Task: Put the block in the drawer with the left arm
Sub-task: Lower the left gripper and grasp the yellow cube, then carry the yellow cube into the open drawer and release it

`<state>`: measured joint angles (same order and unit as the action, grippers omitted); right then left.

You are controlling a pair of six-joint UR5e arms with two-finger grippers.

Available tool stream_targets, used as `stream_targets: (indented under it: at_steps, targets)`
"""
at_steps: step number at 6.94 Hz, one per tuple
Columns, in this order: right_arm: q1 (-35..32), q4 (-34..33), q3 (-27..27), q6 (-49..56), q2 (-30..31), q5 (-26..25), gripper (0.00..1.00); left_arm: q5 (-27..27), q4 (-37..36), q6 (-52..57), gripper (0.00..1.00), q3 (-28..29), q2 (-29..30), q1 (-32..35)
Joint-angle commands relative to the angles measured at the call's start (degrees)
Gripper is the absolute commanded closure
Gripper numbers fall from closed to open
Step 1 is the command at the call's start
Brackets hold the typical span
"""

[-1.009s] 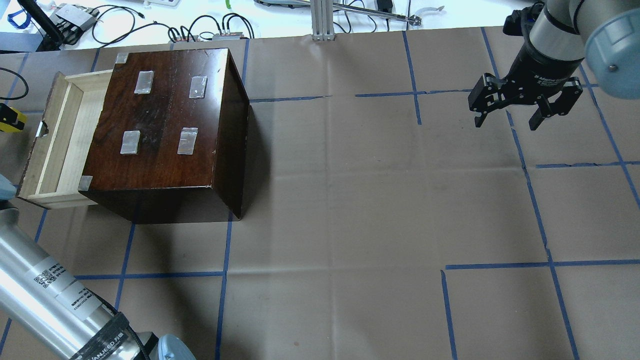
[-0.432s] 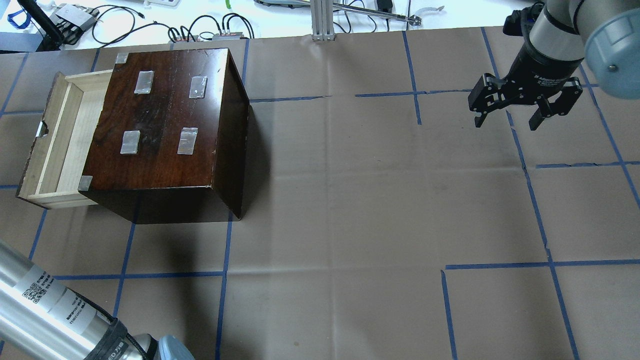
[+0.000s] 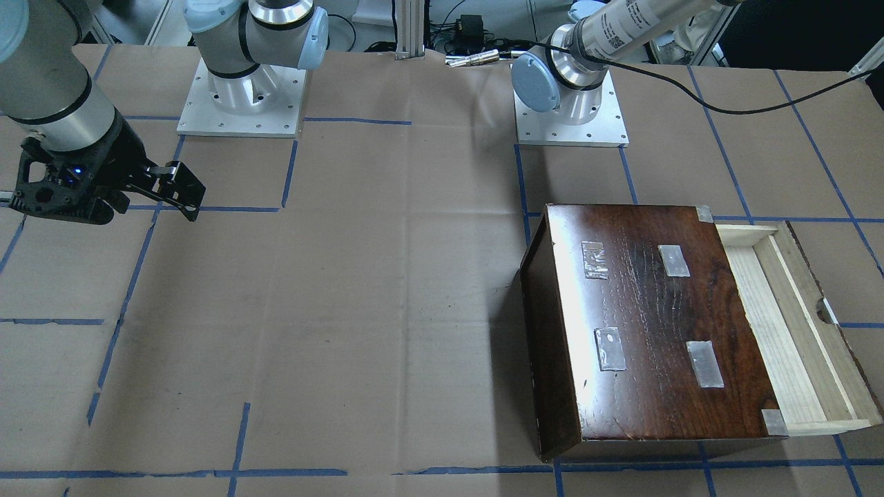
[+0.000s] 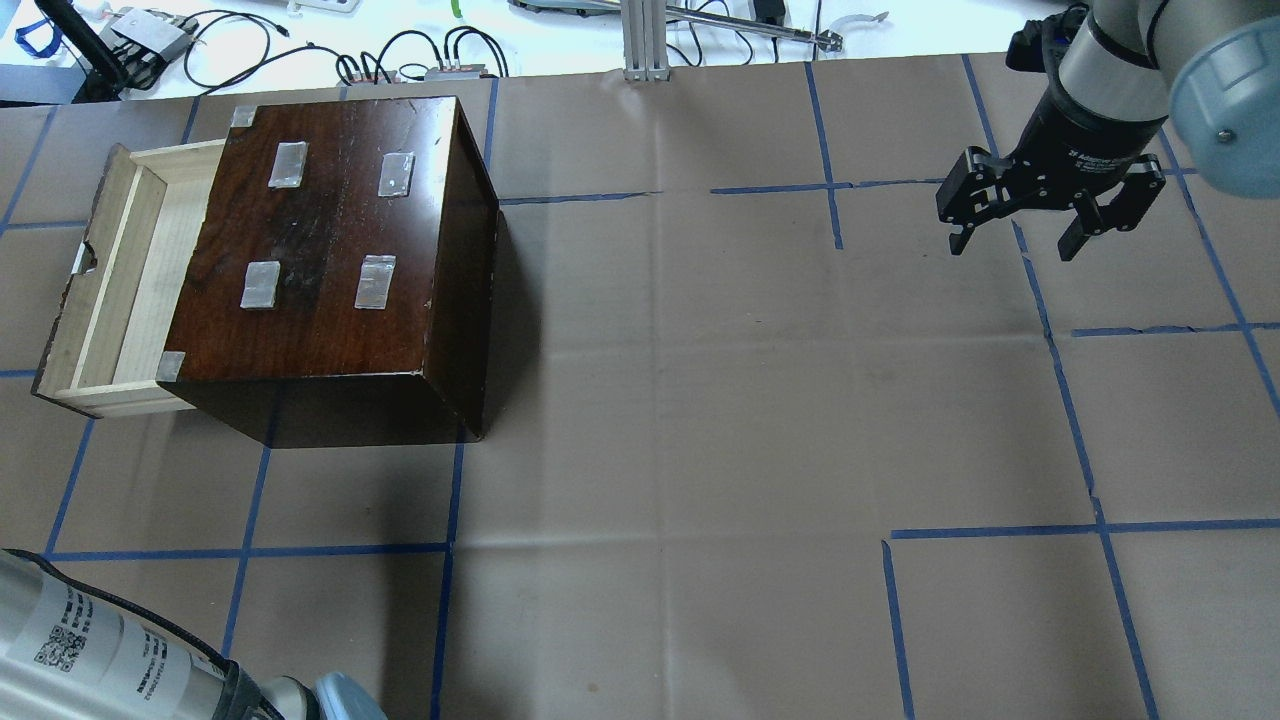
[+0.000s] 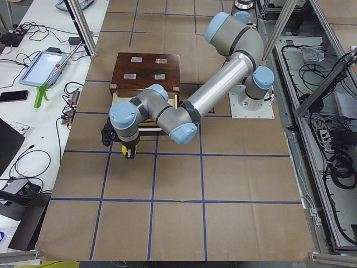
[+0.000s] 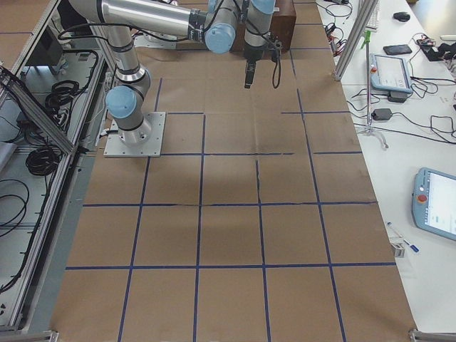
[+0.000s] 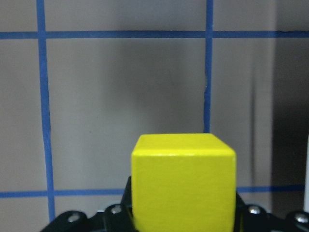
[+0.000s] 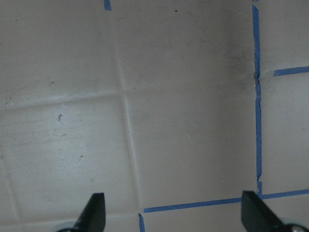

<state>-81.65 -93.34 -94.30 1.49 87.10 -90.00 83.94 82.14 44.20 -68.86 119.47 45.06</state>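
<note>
Yellow block (image 7: 183,186) is gripped by left hand (image 5: 127,151), near the front of the pulled-out drawer (image 4: 150,280); right hand (image 4: 1012,247) is spread wide, well apart from drawer.

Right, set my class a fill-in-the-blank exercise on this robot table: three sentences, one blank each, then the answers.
1. The left gripper is shut on a small ____ block.
2. The drawer of the wooden box is pulled ____, and its bare floor shows.
3. The right gripper is open over the table and holds ____.
Missing words: yellow; open; nothing.
</note>
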Motion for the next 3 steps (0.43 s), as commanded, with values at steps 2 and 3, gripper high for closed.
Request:
stream_targets:
  at_steps: [2, 3]
  targets:
    - [0.0, 0.0, 0.0, 0.0, 0.0, 0.0, 0.0, 0.0, -0.23, -9.7, 0.63, -13.02, -11.78, 5.54]
    - [0.0, 0.0, 0.0, 0.0, 0.0, 0.0, 0.0, 0.0, -0.23, -14.27, 0.63, -15.23, -13.72, 8.87]
